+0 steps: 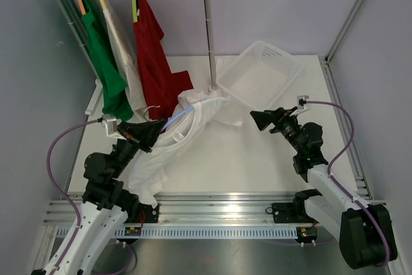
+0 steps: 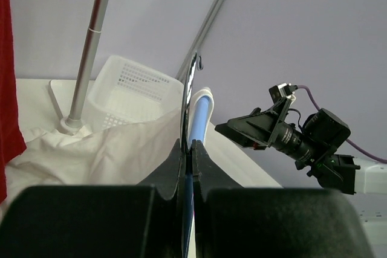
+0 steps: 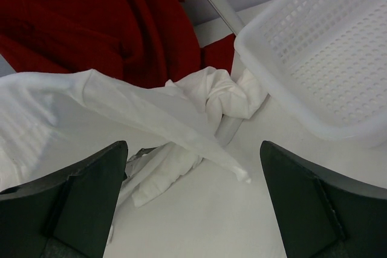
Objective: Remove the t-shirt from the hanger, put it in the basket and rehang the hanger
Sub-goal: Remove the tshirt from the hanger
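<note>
Our left gripper (image 2: 188, 144) pinches the blue hanger (image 2: 199, 113), right gripper (image 1: 257, 119) spread and empty — we judge the white t-shirt (image 3: 109, 107) light and limp, best taken by a loose fold.

White basket (image 1: 261, 76) beside clothes rack (image 1: 208, 30)

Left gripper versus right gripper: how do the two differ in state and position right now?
The left gripper is shut on the light-blue hanger, while the right gripper is open and holds nothing. The left gripper sits at the collar of the white t-shirt; the right gripper hovers apart from the cloth, near the basket. Both are black two-finger grippers pointed toward the white t-shirt.
</note>
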`<state>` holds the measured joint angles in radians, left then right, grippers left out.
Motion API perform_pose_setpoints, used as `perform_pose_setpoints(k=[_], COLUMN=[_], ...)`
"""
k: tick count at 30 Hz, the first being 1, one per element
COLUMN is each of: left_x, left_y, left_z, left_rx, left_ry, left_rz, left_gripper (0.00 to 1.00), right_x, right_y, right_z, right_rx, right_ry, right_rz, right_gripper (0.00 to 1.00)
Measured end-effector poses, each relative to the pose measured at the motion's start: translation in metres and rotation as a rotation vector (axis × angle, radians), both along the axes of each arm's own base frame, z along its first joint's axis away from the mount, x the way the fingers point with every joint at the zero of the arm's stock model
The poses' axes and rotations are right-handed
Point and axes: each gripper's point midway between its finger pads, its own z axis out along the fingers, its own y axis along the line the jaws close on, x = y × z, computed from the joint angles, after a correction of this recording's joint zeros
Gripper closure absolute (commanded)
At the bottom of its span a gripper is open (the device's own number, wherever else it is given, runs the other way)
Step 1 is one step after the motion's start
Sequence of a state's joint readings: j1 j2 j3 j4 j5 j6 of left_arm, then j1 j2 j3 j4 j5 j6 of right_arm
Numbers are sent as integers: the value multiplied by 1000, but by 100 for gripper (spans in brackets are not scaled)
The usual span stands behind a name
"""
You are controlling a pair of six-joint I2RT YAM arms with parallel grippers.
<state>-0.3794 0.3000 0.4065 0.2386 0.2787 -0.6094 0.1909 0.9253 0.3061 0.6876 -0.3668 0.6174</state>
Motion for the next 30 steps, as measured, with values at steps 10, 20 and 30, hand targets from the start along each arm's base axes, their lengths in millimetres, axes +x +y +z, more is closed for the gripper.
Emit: perform_pose_setpoints(k=[10,20,30], left_x=[-6,3,23], left_y=[-6,-8,-9], left_z=[-6,-13,-2], left_rx=[27,85,131], left_ry=[-18,-31,-66], left_rz=[-43,-26,15], left_gripper=[100,100,100], right_x=[-26,-45,-39], right_y=[52,63,100], right_z=[-3,39,116], right_rx=[-55,-118,-174], right_ry=[-35,-200,-269], right_rz=[194,245,277], right_gripper=[1,4,9])
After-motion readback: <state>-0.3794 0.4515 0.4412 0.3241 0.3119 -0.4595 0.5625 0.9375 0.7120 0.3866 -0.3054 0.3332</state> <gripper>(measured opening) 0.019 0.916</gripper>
